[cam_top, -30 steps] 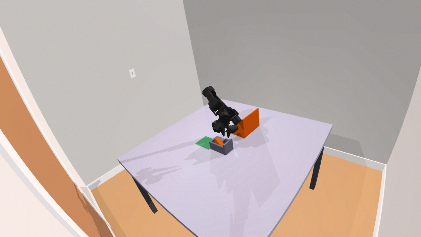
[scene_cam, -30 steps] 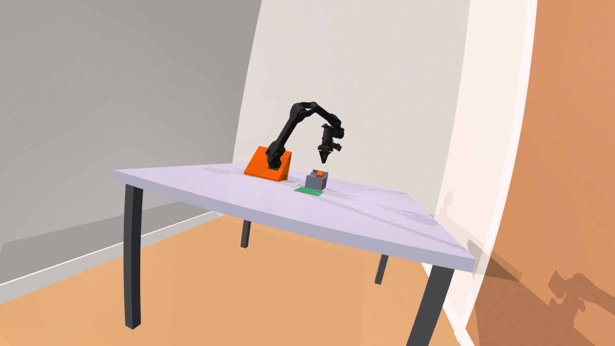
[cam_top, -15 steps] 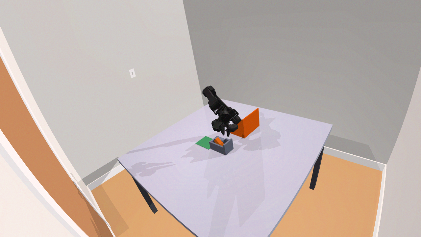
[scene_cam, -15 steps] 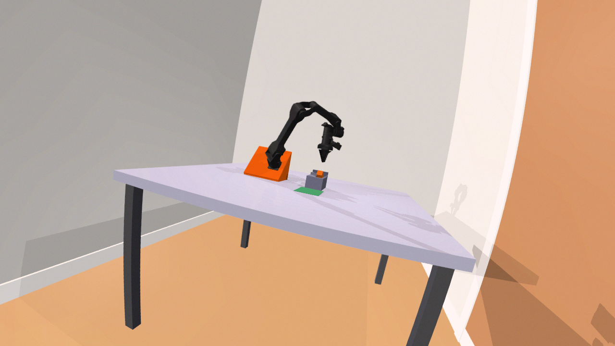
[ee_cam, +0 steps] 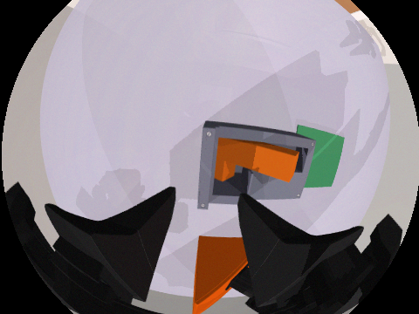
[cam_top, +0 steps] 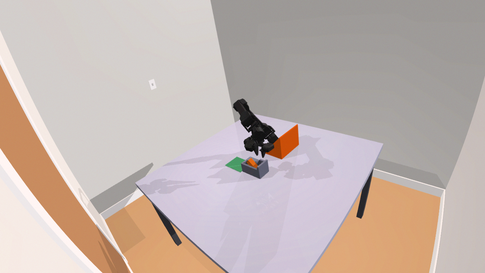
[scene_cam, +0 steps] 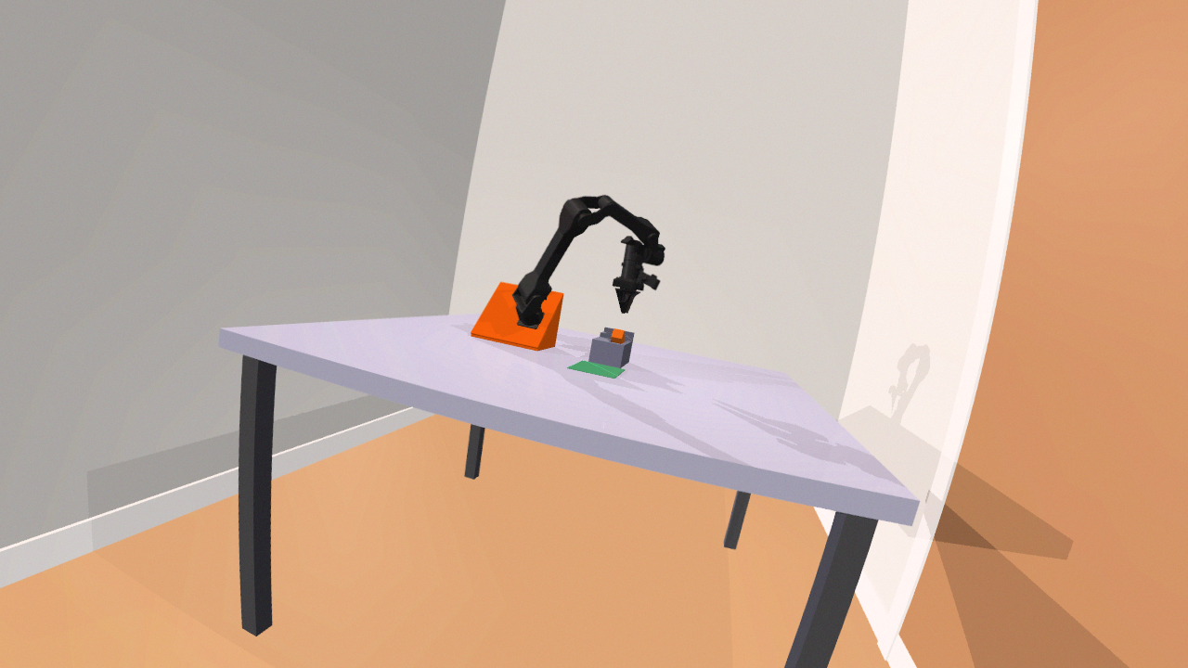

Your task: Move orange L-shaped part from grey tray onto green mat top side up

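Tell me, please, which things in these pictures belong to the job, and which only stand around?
Belong to the job:
- orange L-shaped part, tipped up in its pocket
- grey tray
- flat green mat beside the tray
- black parallel-jaw gripper, open, above the tray

Only stand around:
- orange wedge-shaped arm base
- pale lilac table

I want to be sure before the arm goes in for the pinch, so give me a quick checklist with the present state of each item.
1. Part tipped, one end raised above the tray: ok.
2. Gripper above the tray, touching nothing: ok.
3. Fingers apart with nothing between them: ok.
4. Gap wide enough for the raised end: cannot tell.
5. Gripper lined up over the raised end: not ok; in the wrist view the part sits above the right finger, off the gap.
6. Mat beside the tray, nothing on it: ok.
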